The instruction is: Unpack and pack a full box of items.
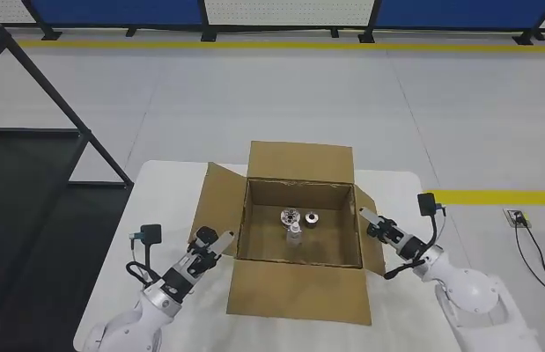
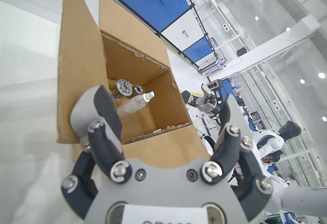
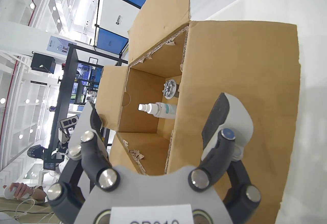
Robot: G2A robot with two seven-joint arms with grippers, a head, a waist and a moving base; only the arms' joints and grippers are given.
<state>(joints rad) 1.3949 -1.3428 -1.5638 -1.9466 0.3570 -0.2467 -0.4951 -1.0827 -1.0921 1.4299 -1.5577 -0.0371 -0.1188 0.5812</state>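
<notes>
The open cardboard box [image 1: 298, 295] sits mid-desk [image 1: 166, 207], flaps folded out. On its floor are a white spray bottle [image 1: 295, 234], a round metal disc [image 1: 290, 216] and a small metal ring [image 1: 313, 218] — close together near the middle. The left tool [image 2: 165, 98] hovers outside the left flap, fingers spread, holding nothing; the right tool [image 3: 158, 105] hangs by the right flap, likewise spread and empty.
</notes>
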